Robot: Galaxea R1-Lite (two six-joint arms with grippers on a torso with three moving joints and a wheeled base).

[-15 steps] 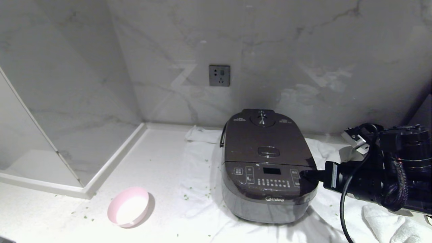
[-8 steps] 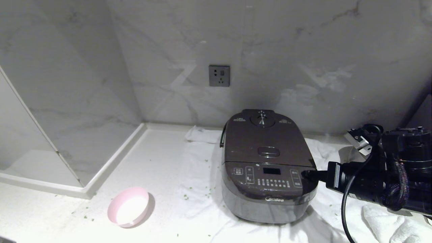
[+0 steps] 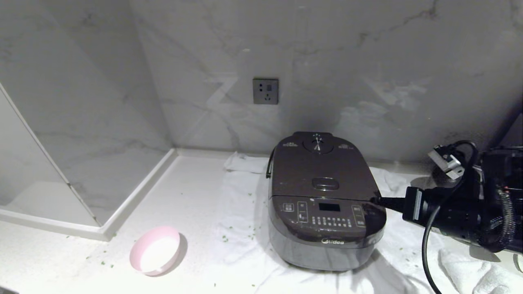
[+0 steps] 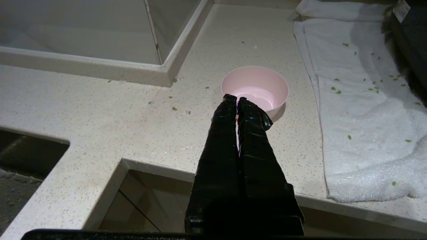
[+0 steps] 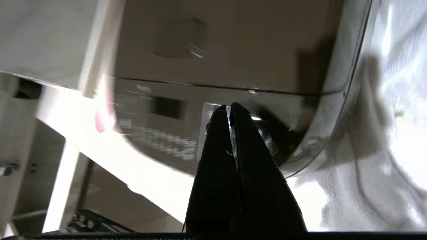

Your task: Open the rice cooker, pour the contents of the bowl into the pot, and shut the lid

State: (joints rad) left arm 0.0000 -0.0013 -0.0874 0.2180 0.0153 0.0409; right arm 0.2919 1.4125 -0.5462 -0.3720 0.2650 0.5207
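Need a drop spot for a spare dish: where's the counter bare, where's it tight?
Free: the counter between the raised ledge, the pink bowl and the white towel; also the towel strip left of the rice cooker. Tight: right of the cooker, where the shut right gripper and its arm sit.
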